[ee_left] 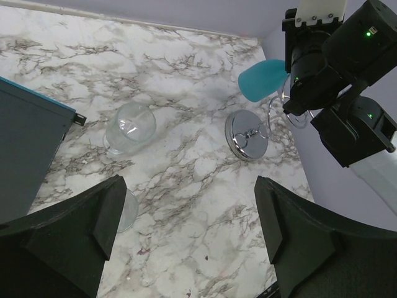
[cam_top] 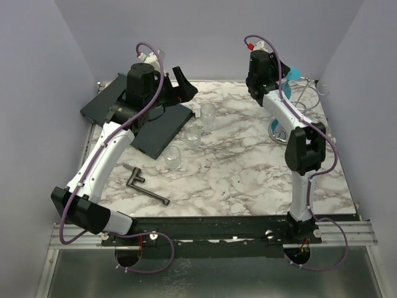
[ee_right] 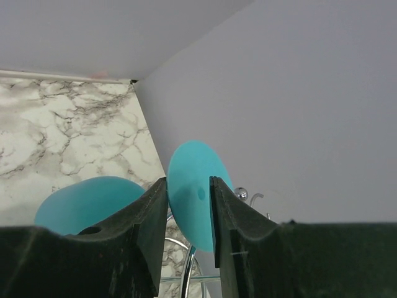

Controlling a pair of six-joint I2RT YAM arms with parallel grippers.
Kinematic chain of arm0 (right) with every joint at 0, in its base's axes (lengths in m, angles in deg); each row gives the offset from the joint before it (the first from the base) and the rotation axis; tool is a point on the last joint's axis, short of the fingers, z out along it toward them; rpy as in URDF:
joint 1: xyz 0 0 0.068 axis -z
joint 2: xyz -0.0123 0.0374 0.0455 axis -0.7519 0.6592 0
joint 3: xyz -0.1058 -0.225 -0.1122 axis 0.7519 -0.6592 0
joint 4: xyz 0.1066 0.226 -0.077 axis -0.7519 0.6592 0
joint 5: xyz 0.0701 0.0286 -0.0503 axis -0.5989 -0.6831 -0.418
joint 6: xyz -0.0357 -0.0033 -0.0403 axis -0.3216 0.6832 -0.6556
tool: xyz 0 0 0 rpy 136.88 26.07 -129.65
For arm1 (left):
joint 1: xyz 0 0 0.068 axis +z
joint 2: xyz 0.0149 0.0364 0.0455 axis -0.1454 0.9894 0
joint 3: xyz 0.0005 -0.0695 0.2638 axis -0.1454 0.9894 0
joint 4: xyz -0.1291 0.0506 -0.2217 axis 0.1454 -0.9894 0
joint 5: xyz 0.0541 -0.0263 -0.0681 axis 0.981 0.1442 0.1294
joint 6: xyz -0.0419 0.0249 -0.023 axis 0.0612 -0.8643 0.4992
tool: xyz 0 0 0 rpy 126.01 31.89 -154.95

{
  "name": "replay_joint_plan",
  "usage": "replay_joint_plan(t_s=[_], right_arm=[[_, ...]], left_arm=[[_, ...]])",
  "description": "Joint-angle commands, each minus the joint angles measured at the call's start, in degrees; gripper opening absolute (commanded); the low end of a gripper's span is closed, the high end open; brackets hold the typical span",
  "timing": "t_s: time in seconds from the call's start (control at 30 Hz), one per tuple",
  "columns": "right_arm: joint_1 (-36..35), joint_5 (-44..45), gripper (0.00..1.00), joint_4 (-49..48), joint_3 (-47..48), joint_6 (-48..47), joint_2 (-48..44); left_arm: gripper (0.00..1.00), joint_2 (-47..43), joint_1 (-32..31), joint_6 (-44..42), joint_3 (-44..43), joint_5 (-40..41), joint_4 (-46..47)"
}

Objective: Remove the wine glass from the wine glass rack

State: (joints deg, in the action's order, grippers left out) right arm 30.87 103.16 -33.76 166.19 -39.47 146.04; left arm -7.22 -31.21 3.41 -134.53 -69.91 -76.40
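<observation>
Left of rack [ee_left: 248,135], toward far side: left gripper [ee_left: 192,245] idle above marble table [cam_top: 236,180], fingers wide apart, nothing held. Clear tumblers [cam_top: 172,157] standing further left of rack. At rack itself: teal wine glass [ee_right: 189,177] up among wire arms, bowl and foot both showing. Right gripper [ee_right: 188,186] hard against it, fingers a narrow slot apart, foot seen through gap. Pinch on stem hidden, cannot tell. Step, by judgement: securing grasp. Next: firm hold, then lift and slide clear of wire loop without snagging.
</observation>
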Motion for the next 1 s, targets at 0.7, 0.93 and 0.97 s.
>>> replay_joint_plan(t_s=[0.7,0.93,0.97], right_arm=[[0.3,2.9,0.09,-6.3,-2.1,-3.9,-0.7],[0.3,3.7,0.00,-11.0,-3.1,-7.8,-0.3],[0.3,3.6,0.00,-11.2,-3.1,-8.0,-0.2]], left_arm=[[0.92,-2.5,0.9,0.5,1.1,-2.0,1.6],[0.93,-2.4,1.0,0.6,1.2,-2.2,1.7],[0.93,-2.4,1.1,0.6,1.2,-2.3,1.7]])
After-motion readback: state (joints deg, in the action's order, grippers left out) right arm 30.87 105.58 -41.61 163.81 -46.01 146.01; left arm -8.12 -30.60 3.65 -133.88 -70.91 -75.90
